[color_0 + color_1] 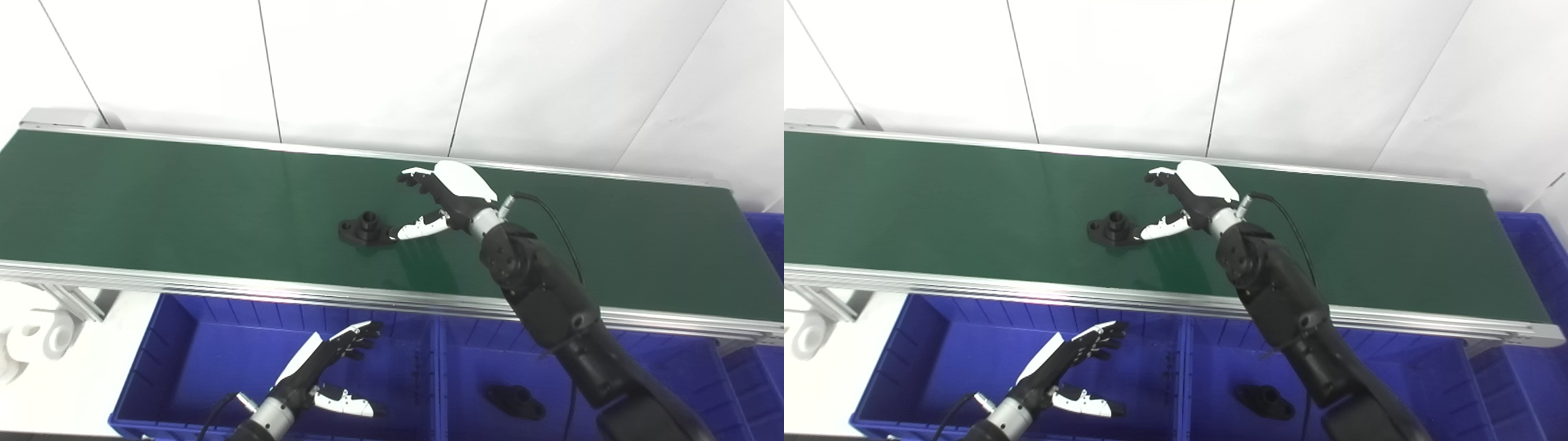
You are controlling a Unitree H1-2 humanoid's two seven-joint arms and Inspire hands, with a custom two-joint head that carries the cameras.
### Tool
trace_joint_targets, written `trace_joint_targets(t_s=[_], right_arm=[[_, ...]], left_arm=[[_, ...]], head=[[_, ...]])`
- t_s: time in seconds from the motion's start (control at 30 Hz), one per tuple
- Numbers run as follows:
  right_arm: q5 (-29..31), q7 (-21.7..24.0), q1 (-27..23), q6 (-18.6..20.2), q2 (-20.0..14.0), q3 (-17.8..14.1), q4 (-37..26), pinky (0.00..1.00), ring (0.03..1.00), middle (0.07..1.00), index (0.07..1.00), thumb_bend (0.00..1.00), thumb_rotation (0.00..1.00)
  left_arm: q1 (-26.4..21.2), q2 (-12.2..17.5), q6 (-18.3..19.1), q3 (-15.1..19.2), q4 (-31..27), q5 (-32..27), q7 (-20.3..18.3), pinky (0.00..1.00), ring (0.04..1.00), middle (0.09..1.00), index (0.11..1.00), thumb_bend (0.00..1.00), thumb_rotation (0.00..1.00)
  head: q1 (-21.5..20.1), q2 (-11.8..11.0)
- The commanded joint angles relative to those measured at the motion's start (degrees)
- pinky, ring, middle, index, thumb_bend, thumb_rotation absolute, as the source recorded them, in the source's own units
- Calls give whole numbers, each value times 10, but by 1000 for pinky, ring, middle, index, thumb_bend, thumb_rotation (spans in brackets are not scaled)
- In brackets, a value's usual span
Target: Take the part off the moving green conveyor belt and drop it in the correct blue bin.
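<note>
A black flanged part (366,229) with a short upright collar lies on the green conveyor belt (153,202) near its middle. My right hand (444,199) hovers open over the belt just right of the part, thumb tip touching or almost touching the part's right flange, fingers spread above. My left hand (331,373) is open and empty, held low over the left blue bin (184,367). A second black flanged part (514,401) lies in the right blue bin (478,367).
A white part (33,337) rests on the white surface left of the bins. Another blue bin (765,245) stands at the belt's right end. The belt's aluminium rail (245,288) runs between belt and bins. A white panelled wall lies behind.
</note>
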Motion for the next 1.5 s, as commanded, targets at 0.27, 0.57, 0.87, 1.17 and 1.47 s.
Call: trace_joint_targets(t_s=[0.27,0.57,0.87,1.17,1.47], right_arm=[[-28,5,-54,-4,-11,35,35,732,808,832,851,788,426],[-40,-13,-46,-16,-9,50,66,711,785,810,842,772,411],[-64,-48,-27,-27,-21,81,96,566,655,696,784,694,172],[-56,-90,4,-61,-34,78,91,225,288,474,584,541,0],[-59,-118,12,-68,-42,78,84,341,418,444,532,521,0]], left_arm=[[-24,-10,-25,-12,1,14,27,756,813,854,865,639,253],[-25,-13,-25,-19,3,16,37,757,816,860,870,640,265],[-19,-19,-23,-16,-8,16,38,761,826,867,876,638,265],[-17,-20,-22,-15,-15,19,37,748,828,869,875,641,277],[-17,-22,-21,-12,-15,16,35,744,827,869,872,645,271]], head=[[7,-2],[15,1],[13,9],[15,14],[17,17]])
